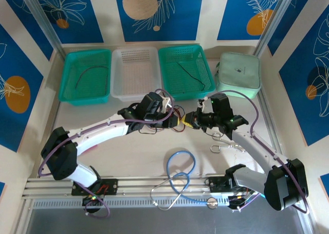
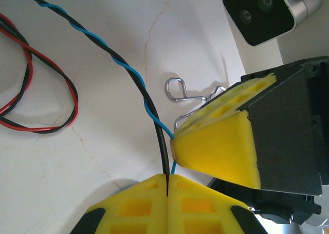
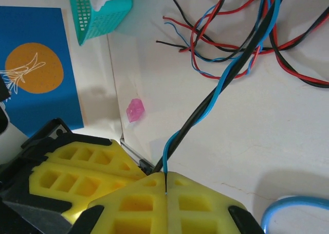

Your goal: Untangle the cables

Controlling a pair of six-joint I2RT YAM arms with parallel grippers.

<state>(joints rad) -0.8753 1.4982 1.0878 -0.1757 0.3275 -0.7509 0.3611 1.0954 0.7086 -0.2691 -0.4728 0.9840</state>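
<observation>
Black-and-blue cables (image 2: 128, 71) spiral tightly together — thin, glossy.

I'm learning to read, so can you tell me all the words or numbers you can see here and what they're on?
No words or numbers can be read here.
Mint-green case: a small dark mark on its top, too small to read.
Blue wall panels: just pictures of leaves and orange circles, no letters.
</observation>
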